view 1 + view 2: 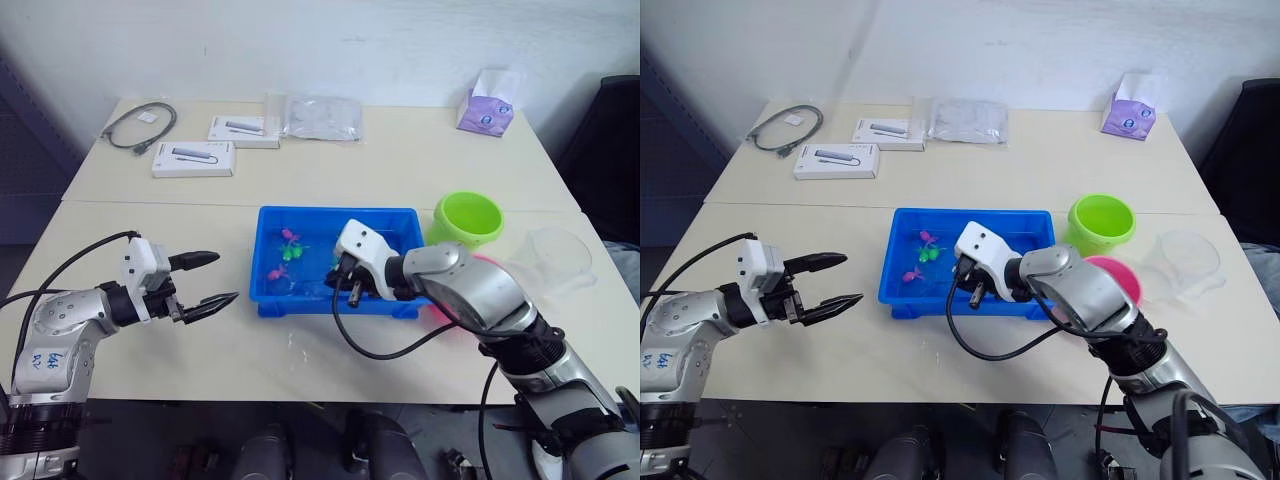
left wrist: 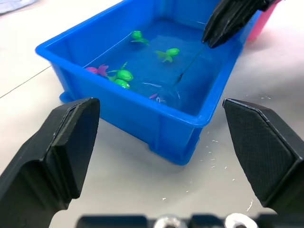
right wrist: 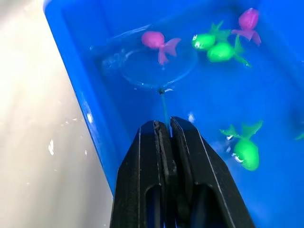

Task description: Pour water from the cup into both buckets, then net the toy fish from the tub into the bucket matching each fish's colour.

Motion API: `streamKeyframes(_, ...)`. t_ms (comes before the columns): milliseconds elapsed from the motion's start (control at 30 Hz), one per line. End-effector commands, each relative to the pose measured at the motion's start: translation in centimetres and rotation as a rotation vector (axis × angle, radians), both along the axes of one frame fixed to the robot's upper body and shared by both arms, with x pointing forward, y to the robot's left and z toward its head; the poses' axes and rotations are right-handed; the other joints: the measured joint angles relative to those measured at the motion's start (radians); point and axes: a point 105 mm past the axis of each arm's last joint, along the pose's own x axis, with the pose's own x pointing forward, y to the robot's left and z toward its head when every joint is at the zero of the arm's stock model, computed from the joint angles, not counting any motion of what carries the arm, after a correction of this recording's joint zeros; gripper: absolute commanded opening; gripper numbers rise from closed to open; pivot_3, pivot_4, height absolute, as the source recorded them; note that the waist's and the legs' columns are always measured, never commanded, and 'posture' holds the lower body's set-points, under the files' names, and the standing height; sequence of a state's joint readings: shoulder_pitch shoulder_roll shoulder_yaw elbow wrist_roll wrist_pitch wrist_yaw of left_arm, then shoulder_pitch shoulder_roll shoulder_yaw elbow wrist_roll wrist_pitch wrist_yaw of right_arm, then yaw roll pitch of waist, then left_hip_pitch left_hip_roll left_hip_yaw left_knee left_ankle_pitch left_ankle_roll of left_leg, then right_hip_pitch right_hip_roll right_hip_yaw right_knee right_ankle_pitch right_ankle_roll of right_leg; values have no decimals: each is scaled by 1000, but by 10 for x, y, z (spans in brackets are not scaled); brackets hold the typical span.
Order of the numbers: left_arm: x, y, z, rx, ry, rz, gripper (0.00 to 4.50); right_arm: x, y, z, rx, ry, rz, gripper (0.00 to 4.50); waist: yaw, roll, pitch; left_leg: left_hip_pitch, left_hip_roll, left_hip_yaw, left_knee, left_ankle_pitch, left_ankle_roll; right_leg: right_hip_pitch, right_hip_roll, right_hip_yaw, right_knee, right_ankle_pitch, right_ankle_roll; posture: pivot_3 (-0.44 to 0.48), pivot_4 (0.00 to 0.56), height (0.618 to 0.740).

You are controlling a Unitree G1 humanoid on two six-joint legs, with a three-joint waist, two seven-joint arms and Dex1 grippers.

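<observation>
Now our right gripper point(image 3: 164, 124) pinches the net point(image 3: 159, 66) handle w/ fingers closed; hoop sits in the blue tub point(image 1: 268, 296) under a pink fish point(image 3: 158, 41). Left gripper point(image 1: 205, 280) hangs open beside tub.

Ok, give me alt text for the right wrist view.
The right gripper, fingers shut on the thin dark handle of the small light-blue hoop net, holds the hoop underwater in the shallow bright blue plastic tub. A magenta-pink toy fish lies at the hoop's far edge, with three bright green toy fish and a second pink one farther off.
</observation>
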State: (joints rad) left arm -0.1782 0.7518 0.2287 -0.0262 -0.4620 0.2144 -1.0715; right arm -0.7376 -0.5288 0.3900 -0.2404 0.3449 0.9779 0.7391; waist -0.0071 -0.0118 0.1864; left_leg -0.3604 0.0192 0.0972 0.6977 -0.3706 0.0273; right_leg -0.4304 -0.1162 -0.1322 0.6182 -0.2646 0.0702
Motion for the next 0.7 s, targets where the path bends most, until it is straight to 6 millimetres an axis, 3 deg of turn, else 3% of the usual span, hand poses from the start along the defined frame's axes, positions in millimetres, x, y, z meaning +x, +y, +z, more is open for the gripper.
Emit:
streamKeyframes(33, -3, -2, 12, 55, -25, -52, 4449, -8, -2, 23, 78, -56, 50, 0, 0, 0, 0, 0, 0, 0, 0, 0, 0, 0, 0, 0, 0, 0, 0, 0, 150, 740)
streamKeyframes(233, 1, -7, 21, 102, -21, -92, 4449, -23, -18, 26, 125, -17, 72, 0, 2, 1, 0, 0, 0, 0, 0, 0, 0, 0, 0, 0, -1, 0, 0, 0, 150, 740)
streamKeyframes(500, 6, -28, 30, 14, -44, -164, 4449, -43, -61, 26, 128, -37, 22, 0, 9, 2, 1, -3, 0, -1, 0, 0, 0, 0, 0, -1, -2, 0, 1, 0, 150, 740)
streamKeyframes(700, 8, -44, 28, -55, -52, -224, 4449, -64, -93, 35, 279, -158, -96, 0, 11, 2, 1, -4, -1, -2, 0, 0, 0, 0, 2, -2, -3, 1, 1, 0, 150, 740)
